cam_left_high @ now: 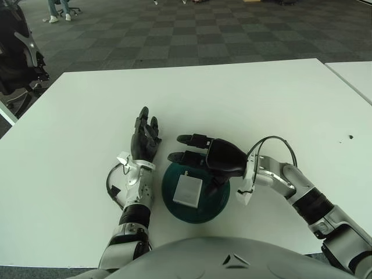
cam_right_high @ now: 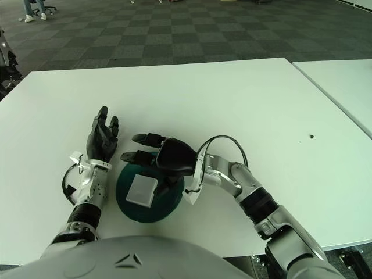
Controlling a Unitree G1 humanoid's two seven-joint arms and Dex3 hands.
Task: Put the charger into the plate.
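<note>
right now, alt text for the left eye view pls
A white charger lies in a dark green plate on a white table, with the robot's right hand open over the plate's far rim. The left hand shows just left of the plate, fingers extended and holding nothing.

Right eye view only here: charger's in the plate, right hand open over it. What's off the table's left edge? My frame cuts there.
Observer: A black office chair stands on the floor just off the table's far-left corner.
Operator: Anything else on that side?
Observer: Yes. Nearer than the chair, a strip of another white surface shows beyond the table's left edge.
</note>
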